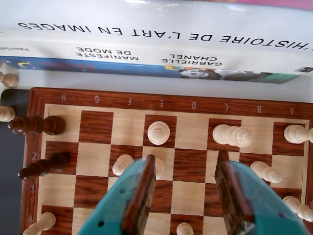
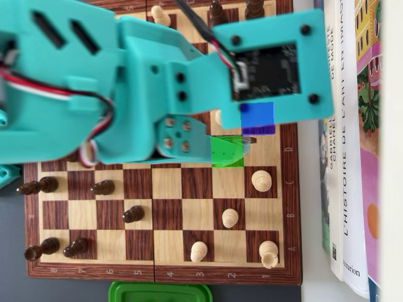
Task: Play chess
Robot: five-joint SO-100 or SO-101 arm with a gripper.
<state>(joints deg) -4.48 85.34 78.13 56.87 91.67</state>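
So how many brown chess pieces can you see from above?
7 in the overhead view. Five dark pieces stand on the left, below the arm,. Two more poke out at the top edge. The arm may hide others.

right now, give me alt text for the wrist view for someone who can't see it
A teal end effector with open jaws hovers over a wooden chessboard, holding nothing, with light pieces scattered on the squares ahead, including a light pawn. Two dark pieces stand upright at the board's left edge, and stacked books sit beyond its far edge.
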